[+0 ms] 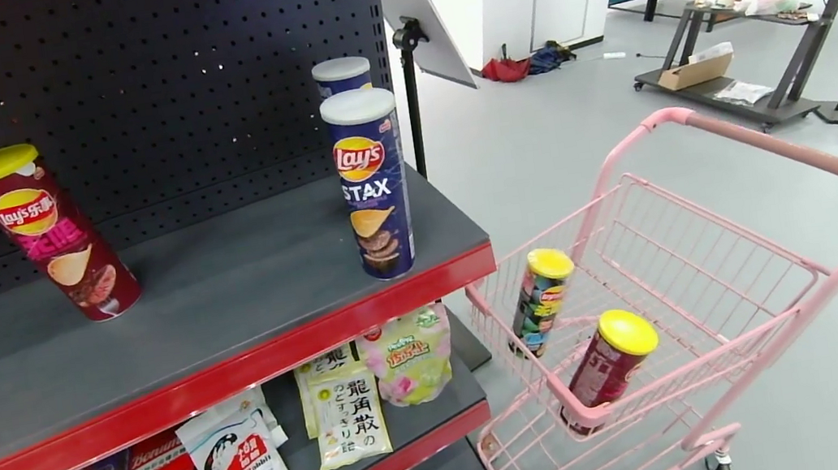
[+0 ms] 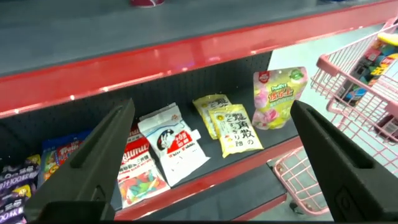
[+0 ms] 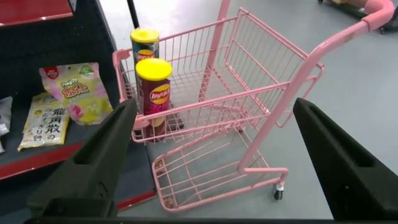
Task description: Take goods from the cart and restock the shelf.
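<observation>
Maroon can (image 3: pixel 153 87) and dark printed can (image 3: pixel 144 45), both with yellow lids, stand in the basket of the pink cart (image 3: pixel 273 90). They are ahead of and below the right gripper (image 3: pixel 212 106). The right gripper hangs apart from the cart with its fingers spread wide and holds nothing. The two cans are close together, the maroon can nearer the gripper and the dark printed can just behind it. Both sit off the gripper's midline, toward the finger on the shelf side. In the head view the dark printed can seems to lean against the basket wall, though the wire mesh makes that hard to confirm.

The left gripper (image 2: pixel 211 104) is also spread open and empty. It faces the lower shelf (image 2: pixel 261 155), where snack bags lie ahead of it, between its fingers. These are a white bag (image 2: pixel 171 143), two yellow bags (image 2: pixel 230 127) and a green and pink bag (image 2: pixel 280 96) nearest the cart.

Above both grippers, the top shelf (image 1: pixel 233 310) carries a blue can (image 1: pixel 371 184) at its cart end, with a second blue can (image 1: pixel 341 75) right behind it. A maroon shelf can (image 1: pixel 50 237) stands well apart from them, at the far end from the cart.
</observation>
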Available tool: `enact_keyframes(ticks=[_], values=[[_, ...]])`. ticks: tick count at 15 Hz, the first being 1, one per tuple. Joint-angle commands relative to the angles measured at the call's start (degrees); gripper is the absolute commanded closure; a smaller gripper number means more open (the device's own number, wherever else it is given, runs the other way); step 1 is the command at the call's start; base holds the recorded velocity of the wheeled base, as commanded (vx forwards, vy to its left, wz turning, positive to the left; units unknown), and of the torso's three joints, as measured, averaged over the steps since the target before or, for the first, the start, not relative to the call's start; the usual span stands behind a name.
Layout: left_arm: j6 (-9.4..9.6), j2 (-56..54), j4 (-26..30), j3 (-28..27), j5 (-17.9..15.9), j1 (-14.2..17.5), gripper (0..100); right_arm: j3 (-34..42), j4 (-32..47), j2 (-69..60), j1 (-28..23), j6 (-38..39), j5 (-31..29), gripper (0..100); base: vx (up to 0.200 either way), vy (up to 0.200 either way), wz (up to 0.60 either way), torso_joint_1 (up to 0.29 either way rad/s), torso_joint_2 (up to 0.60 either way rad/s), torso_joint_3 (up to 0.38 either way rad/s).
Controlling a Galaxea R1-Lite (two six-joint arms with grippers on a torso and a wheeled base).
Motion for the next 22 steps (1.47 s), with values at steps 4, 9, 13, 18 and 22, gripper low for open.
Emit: enact_keyframes(ticks=[4,9,13,18,22], values=[[0.0,0.0,0.0,0.0,0.0,0.0,0,0.0,0.0,0.0,0.0,0.1,0.0,0,0.0,0.0,0.0,-0.149,0.38,0.249],[0.0,0.0,0.0,0.0,0.0,0.0,0,0.0,0.0,0.0,0.0,0.0,0.0,0,0.0,0.0,0.0,-0.182,0.53,0.337],[0.09,0.0,0.0,0.0,0.0,0.0,0,0.0,0.0,0.0,0.0,-0.1,0.0,0,0.0,0.0,0.0,-0.168,0.53,0.374],[0.0,0.0,0.0,0.0,0.0,0.0,0,0.0,0.0,0.0,0.0,-0.4,0.1,0,0.0,0.0,0.0,-0.064,0.23,0.164],[0.0,0.0,0.0,0.0,0.0,0.0,0,-12.9,-0.1,12.4,0.6,2.6,4.6,0,0.0,0.0,0.0,0.0,0.0,0.0]])
